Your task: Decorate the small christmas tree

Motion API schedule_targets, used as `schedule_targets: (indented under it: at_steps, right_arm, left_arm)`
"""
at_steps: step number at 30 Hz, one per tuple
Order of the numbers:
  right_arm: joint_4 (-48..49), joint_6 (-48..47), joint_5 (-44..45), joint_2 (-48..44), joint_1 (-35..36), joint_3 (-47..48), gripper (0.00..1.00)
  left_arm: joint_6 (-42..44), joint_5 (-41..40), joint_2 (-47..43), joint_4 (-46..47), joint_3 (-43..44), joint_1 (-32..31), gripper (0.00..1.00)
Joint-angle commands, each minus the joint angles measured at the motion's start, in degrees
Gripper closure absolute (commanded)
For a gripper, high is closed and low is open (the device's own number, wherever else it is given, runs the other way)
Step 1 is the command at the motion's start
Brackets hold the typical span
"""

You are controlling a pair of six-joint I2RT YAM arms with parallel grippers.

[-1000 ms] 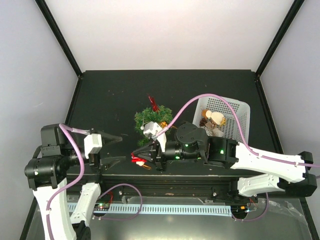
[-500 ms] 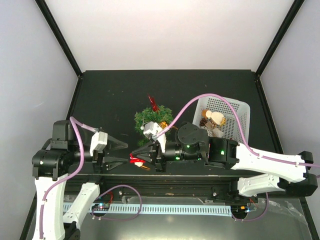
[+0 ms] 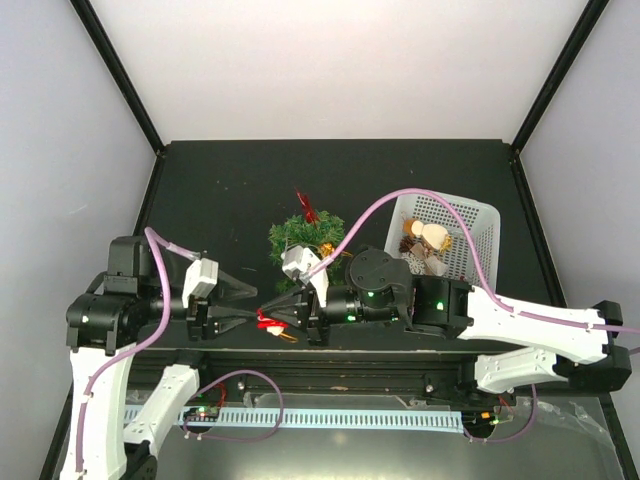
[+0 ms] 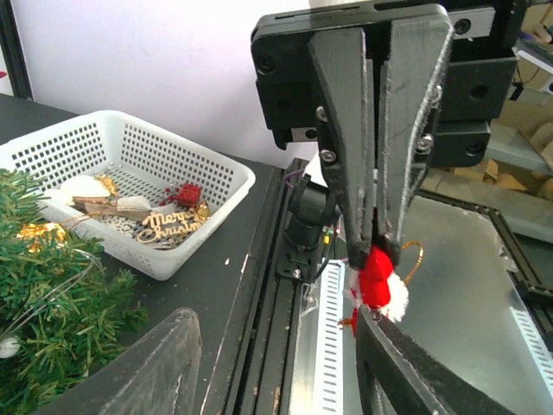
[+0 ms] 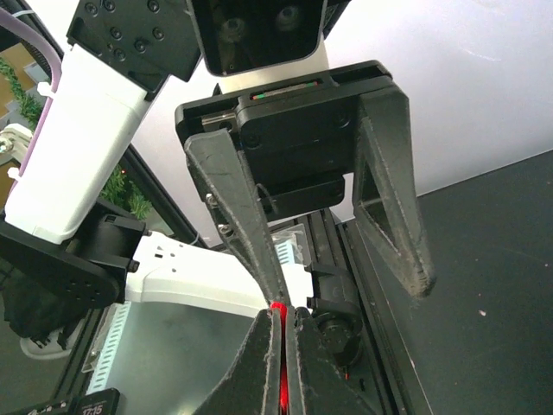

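The small christmas tree (image 3: 303,235) stands mid-table with a red ornament at its top; its green branches fill the lower left of the left wrist view (image 4: 52,337). My right gripper (image 3: 270,314) (image 5: 280,313) is shut on a red and white Santa-hat ornament (image 4: 380,281) with a gold loop, held over the table's near edge. My left gripper (image 3: 255,304) (image 4: 276,324) faces it with its jaws apart. One of its fingers (image 4: 415,372) touches the hat's underside.
A white mesh basket (image 3: 487,240) with several ornaments sits right of the tree, behind the right arm. The black rail and a white cable tray (image 3: 330,415) run along the near edge below both grippers.
My left arm has moved slightly right toward the right gripper, and its jaws have narrowed. The right gripper has kept hold and shifted slightly left.
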Motion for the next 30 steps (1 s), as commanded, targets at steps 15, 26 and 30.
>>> schedule_targets:
  at_steps: [15, 26, 30]
  right_arm:
    - [2.36, 1.12, 2.88, 2.19, 0.63, 0.03, 0.99]
    - [0.49, 0.24, 9.71, -1.46, 0.63, -2.15, 0.99]
    - [0.41, 0.28, 11.81, -2.06, 0.63, -3.46, 0.99]
  left_arm:
    - [-1.23, -0.46, 0.81, 2.18, -0.93, -1.26, 0.62]
    - [-4.11, -1.72, -0.70, 4.89, -2.29, -1.18, 0.38]
    - [-4.10, -1.49, -0.93, 5.05, -2.63, -1.19, 0.43]
